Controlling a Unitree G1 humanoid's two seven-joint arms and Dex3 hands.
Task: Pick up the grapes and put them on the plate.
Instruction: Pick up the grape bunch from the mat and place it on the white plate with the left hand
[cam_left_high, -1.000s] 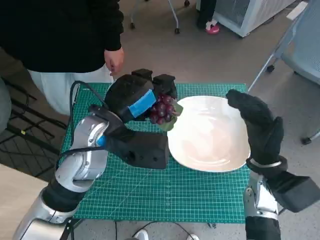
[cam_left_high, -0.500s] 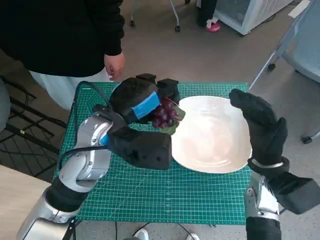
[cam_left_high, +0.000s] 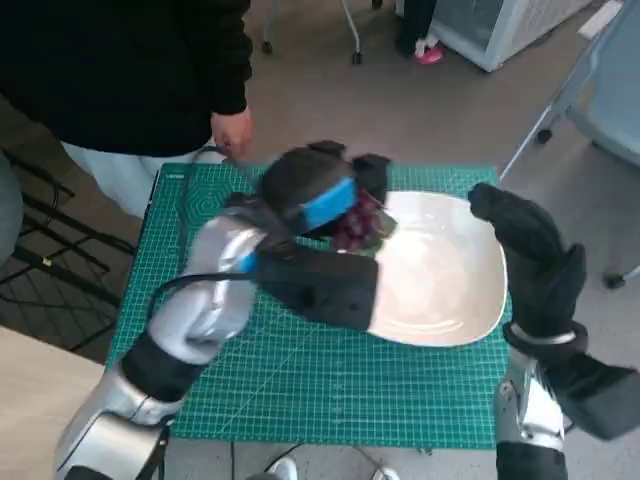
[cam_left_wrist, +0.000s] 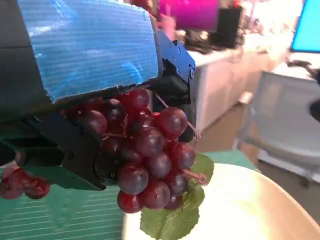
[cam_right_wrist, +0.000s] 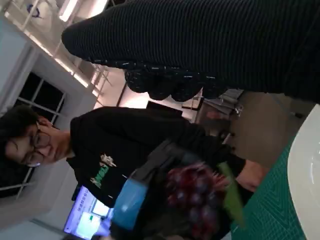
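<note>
My left hand (cam_left_high: 318, 190) grips a bunch of dark red grapes (cam_left_high: 358, 222) with a green leaf, hanging over the left rim of the white plate (cam_left_high: 450, 285). In the left wrist view the grapes (cam_left_wrist: 145, 160) dangle from the black fingers (cam_left_wrist: 172, 75) under the blue-taped back, with the plate (cam_left_wrist: 240, 210) just below them. The right wrist view shows the grapes (cam_right_wrist: 195, 200) and the taped left hand (cam_right_wrist: 130, 200) blurred, beside the plate's edge (cam_right_wrist: 306, 165). My gloved right hand (cam_left_high: 530, 255) hovers at the plate's right rim, fingers apart, holding nothing.
The plate lies on a green cutting mat (cam_left_high: 300, 370) covering the small table. A person in a black top (cam_left_high: 120, 70) stands at the table's far left corner, one hand (cam_left_high: 232, 130) hanging near the mat's edge. Chair legs (cam_left_high: 560, 110) stand at the far right.
My left hand has carried the grapes rightward, from beside the plate to over its left rim. The right hand has stayed by the right rim.
</note>
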